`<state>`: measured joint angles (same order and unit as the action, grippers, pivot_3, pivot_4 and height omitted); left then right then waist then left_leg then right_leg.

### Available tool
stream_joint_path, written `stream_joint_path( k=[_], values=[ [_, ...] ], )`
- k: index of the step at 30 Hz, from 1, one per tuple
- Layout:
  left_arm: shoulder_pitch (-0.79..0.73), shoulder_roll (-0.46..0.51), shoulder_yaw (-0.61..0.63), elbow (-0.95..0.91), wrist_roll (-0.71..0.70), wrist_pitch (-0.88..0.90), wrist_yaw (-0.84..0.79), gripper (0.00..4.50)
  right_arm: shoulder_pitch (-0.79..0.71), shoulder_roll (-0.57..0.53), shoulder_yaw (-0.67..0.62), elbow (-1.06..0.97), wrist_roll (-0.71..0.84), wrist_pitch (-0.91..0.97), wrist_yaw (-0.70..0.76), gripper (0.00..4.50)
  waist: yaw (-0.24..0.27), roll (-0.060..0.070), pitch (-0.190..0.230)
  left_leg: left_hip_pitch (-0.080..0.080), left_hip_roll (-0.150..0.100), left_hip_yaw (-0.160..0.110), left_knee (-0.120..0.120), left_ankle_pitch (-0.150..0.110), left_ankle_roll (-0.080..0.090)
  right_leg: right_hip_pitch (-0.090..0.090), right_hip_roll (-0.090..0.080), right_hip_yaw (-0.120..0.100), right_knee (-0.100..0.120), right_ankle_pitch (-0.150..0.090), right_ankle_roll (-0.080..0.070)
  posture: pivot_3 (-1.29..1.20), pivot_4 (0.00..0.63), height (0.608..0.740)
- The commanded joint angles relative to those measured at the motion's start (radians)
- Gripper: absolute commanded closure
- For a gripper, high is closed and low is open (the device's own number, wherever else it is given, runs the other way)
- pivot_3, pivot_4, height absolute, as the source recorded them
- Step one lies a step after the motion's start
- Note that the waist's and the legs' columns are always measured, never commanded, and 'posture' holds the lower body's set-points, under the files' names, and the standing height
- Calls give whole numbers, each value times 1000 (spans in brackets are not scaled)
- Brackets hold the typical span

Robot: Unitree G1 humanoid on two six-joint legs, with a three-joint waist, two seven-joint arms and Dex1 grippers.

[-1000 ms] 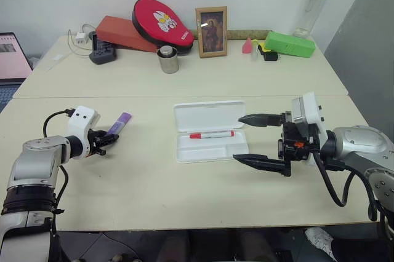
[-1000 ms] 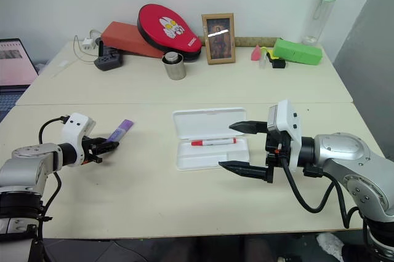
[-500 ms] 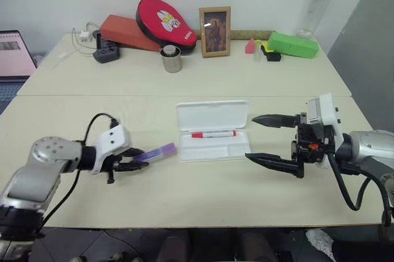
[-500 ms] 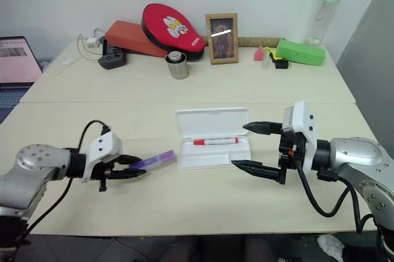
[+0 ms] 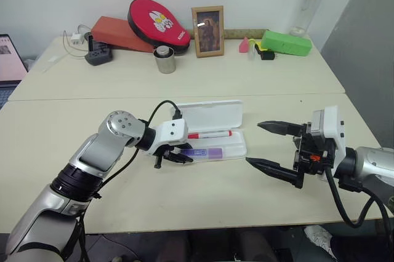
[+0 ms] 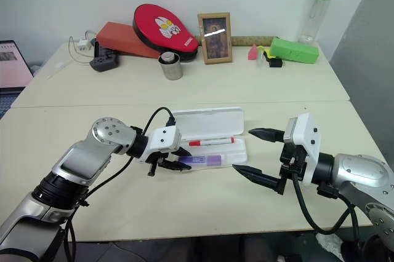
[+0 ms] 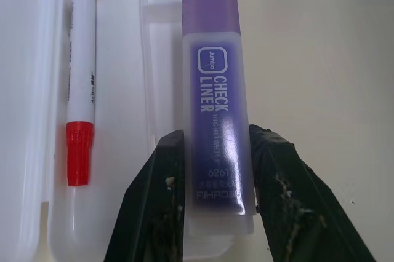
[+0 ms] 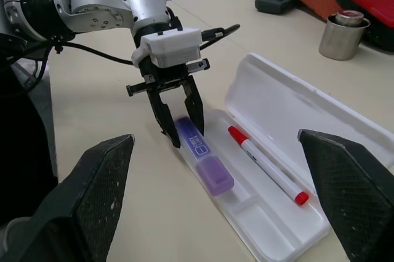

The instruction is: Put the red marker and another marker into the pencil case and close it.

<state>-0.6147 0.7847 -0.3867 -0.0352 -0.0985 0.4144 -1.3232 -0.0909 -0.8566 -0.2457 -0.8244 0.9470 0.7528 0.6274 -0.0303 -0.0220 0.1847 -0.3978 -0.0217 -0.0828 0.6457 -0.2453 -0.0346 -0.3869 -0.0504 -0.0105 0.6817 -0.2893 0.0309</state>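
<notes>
The white pencil case [image 5: 209, 113] lies open at mid-table, lid flipped back. The red marker [image 5: 209, 134] rests in its tray, along the back compartment. My left gripper [image 5: 178, 154] is shut on the tail of the purple highlighter [image 7: 215, 90], the other marker. It holds it lengthwise along the tray's front edge; I cannot tell if it rests inside. The marker [image 7: 81, 90] lies parallel beside it. My right gripper [image 5: 253, 143] stands open just right of the case, with nothing between its fingers.
Along the table's far side stand a green box [image 5: 286, 42], a clear bottle [image 5: 309, 3], a picture frame [image 5: 207, 22], a metal cup [image 5: 164, 59], a red pad [image 5: 161, 19] on an orange box, and a power strip [image 5: 97, 56]. A laptop [image 5: 9, 59] is at the left edge.
My left gripper carried the purple highlighter to the right, from the table's left side to the front of the open case, rolling the wrist. The right gripper stayed open beside the case.
</notes>
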Motion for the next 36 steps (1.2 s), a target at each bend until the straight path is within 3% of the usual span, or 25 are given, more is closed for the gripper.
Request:
stream_joint_path(
  k=[1,24,25,36],
  values=[
    [-49,-26,-1,23,22,14,11,3297,26,-1,-47,-62,36,-6,-43,0,2,0,0,0,0,0,0,0,0,0,0,0,0,0,0,0,150,740],
    [-44,-74,2,-15,36,92,28,3297,18,-20,-32,-55,51,-13,-58,0,1,0,0,0,0,0,0,0,0,0,0,0,0,0,0,0,150,740],
    [-44,-75,2,-17,35,95,28,2737,18,-21,-33,-54,51,-13,-57,0,1,0,0,0,0,0,0,0,0,0,0,0,0,0,0,0,150,740],
    [-46,-82,13,-35,21,116,34,690,26,-23,-39,-46,51,-14,-61,0,1,0,0,0,0,0,0,0,0,0,0,0,0,0,0,0,150,740]
  ],
)
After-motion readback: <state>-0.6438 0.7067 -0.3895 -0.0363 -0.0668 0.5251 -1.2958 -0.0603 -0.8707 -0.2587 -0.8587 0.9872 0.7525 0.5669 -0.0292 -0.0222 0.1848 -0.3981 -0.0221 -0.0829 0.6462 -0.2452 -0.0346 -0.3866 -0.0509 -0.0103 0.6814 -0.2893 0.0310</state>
